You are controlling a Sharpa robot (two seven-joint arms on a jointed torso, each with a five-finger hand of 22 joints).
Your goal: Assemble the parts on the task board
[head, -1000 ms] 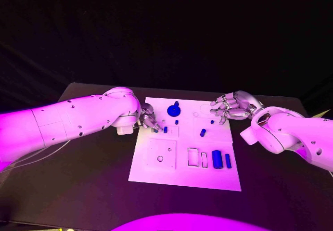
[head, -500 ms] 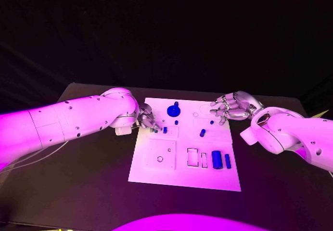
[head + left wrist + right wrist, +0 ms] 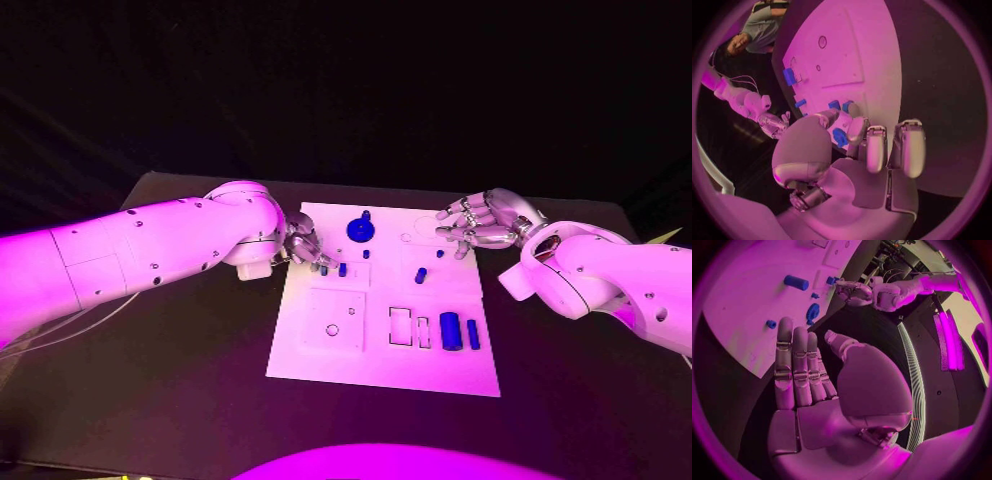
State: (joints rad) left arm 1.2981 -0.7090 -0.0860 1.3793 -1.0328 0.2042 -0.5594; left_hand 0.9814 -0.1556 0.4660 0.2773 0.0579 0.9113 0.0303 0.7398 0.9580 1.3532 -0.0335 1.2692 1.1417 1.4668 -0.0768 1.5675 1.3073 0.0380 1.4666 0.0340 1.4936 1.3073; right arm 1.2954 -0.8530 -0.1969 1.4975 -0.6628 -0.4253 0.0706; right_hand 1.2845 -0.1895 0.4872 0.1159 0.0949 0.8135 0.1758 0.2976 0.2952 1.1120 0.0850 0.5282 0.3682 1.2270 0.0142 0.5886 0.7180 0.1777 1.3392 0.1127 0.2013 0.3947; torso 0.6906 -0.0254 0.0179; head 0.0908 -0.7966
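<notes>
Several blue parts [image 3: 451,329] lie loose on the task board [image 3: 346,365], so assembly looks early to me, with most slots unfilled. Left hand [image 3: 307,249] sits at the board's far left edge, fingers closed but empty near a small blue part [image 3: 839,137]; right hand [image 3: 480,222] hovers at the far right corner, fingers together, holding nothing

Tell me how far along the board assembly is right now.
Early, by the look of it. Loose blue parts, including a cylinder, lie on the task board beside open slots. The left hand is at the board's left edge, its fingers empty near a small blue part. The right hand hovers open, holding nothing.
</notes>
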